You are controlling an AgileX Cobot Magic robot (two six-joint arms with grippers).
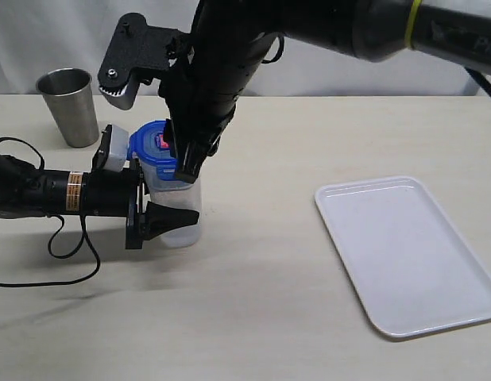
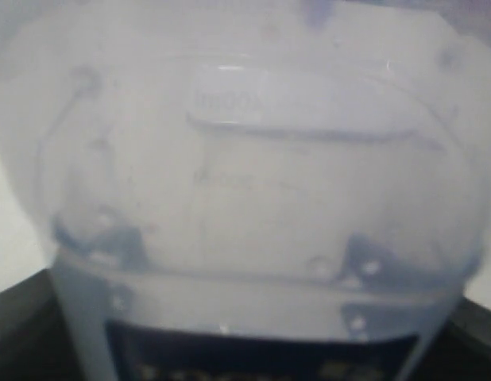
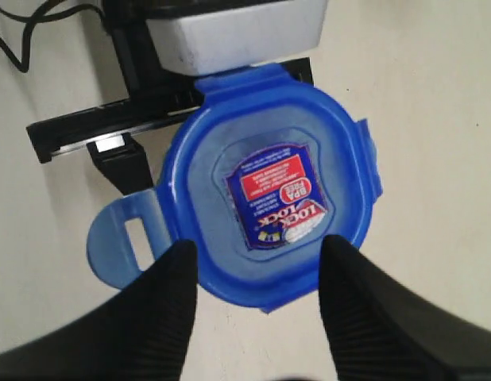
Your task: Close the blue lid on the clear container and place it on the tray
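Container [image 1: 187,193] position: upright on the table [image 1: 261,317], left of centre in the exterior view and well apart from the tray [image 1: 404,254], which lay flat and bare on the right.

Left gripper [image 1: 179,213] reached in horizontally from the left edge. Its jaws were closed on the clear container's lower body, one black finger lying across the near wall. The left wrist view was filled by the translucent wall at very close range, blurred, with faint moulded markings visible.

Blue lid [image 3: 269,163] sat on top of the container's rim. Its red and blue sticker [image 3: 281,198] faced upward. One slotted tab [image 3: 122,242] stuck outward, not folded down. Whether the other tabs were latched could not be told.

Right gripper [image 3: 259,248] came down from above, directly over the lid. Its jaws stood apart with nothing between them, both fingertips over the lid's edge. Whether they pressed on the lid or stood just clear of it could not be told.

Steel cup [image 1: 68,107] stood upright at the far left of the table, behind the left arm and apart from the container.
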